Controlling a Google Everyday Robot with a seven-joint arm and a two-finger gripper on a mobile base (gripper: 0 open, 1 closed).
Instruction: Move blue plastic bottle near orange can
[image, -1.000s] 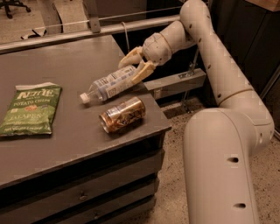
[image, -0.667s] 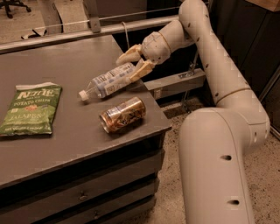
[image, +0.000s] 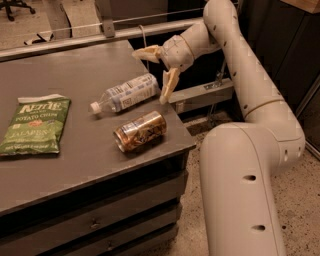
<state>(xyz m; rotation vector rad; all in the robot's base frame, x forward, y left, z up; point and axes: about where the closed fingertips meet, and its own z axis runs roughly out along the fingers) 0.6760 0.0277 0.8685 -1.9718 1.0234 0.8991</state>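
Looks done, with blue plastic bottle down just beside orange can near right edge of counter (end effector spread apart, empty, by bottle's base); just needs retracting.

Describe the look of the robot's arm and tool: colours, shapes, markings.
The arm is a thick, rounded, off-white tube in jointed segments, with small dark holes dotted along its shell. No cables or printed markings show. The tool, beside the blue plastic bottle's base, has a bulbous pale wrist and two flat, tapered, yellowish-tan fingers.
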